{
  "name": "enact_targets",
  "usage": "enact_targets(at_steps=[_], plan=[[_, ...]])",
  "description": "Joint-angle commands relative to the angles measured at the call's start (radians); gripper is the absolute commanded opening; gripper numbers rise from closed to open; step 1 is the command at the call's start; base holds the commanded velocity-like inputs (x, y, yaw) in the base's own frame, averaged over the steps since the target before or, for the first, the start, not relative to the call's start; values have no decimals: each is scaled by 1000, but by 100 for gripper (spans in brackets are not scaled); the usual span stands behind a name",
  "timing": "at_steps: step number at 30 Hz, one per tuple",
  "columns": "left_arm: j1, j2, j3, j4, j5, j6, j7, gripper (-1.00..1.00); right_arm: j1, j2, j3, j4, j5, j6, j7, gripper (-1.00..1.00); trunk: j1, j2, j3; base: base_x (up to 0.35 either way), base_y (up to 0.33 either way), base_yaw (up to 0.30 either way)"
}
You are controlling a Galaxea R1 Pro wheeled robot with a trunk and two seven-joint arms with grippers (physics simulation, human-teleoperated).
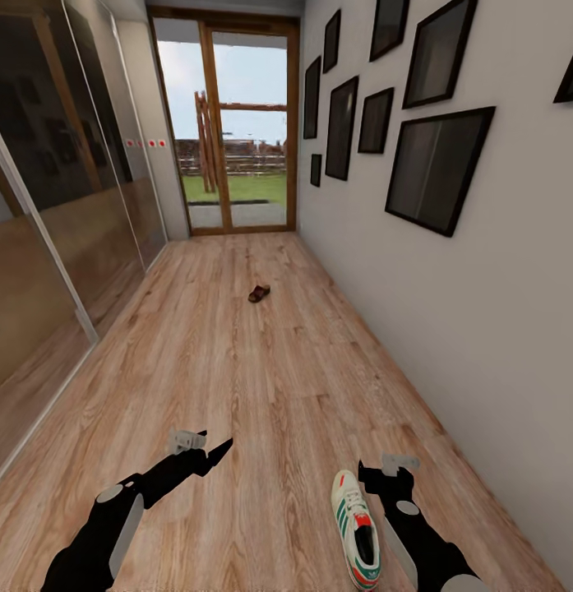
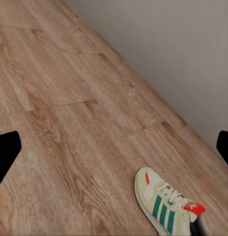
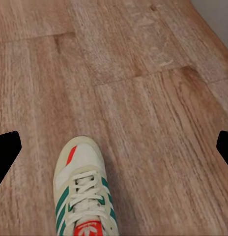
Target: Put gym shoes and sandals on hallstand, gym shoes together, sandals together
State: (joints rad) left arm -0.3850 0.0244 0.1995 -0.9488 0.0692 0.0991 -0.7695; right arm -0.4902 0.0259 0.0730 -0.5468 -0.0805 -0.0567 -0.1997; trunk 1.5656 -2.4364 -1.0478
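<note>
step: pickup stage, by my reading; nothing is lifted and no shoe rack is in sight from here.
gym shoe (image 1: 357,526): one cream-white sneaker with green stripes and a red-orange tongue lies on the corridor floor (image 1: 261,386), toe pointing down the corridor, just beside the right tool (image 1: 378,470) on its inner side. the right wrist view has it close under the camera (image 3: 84,194); the left wrist view catches it off to one side (image 2: 167,204).
sandal (image 1: 259,293): one dark brown sandal lies mid-corridor, well apart from the robot, toward the glass door (image 1: 228,123).
right tool: empty; dark fingertips (image 3: 7,152) sit at both edges of the wrist view, so the fingers stand wide apart. it hangs above the floor, not touching the shoe.
left tool (image 1: 210,450): nothing held; fingertips (image 2: 6,153) spread to the edges of its wrist view, over bare planks.
next move, judged: bring the right tool sideways over the sneaker's middle, lower it, close across the width.
edges: the white wall (image 1: 450,288) with dark picture frames runs close on the right; glossy wardrobe panels (image 1: 48,247) line the left.
open room: floor is free ahead to the sandal; the tight side is the wall by the right arm.
</note>
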Motion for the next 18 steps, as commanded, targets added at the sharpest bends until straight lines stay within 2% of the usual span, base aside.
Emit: enact_targets(at_steps=[1, 9, 18], plan=[[-1, 0, 1, 0, 8, 11, -5, 100, -1, -1, 7, 1, -8, -4, -7, 100, 4, -8, -5, 0, 0, 0], [-2, 0, 2, 1, 8, 12, -6, 100, -1, 0, 5, 0, -8, -3, -7, 100, 34, -64, -43, 0, 0, 0], [-4, 5, 3, 1, 16, 13, -8, 100, -1, 0, 5, 7, -8, -3, -7, 100, 38, -66, -91, 0, 0, 0]])
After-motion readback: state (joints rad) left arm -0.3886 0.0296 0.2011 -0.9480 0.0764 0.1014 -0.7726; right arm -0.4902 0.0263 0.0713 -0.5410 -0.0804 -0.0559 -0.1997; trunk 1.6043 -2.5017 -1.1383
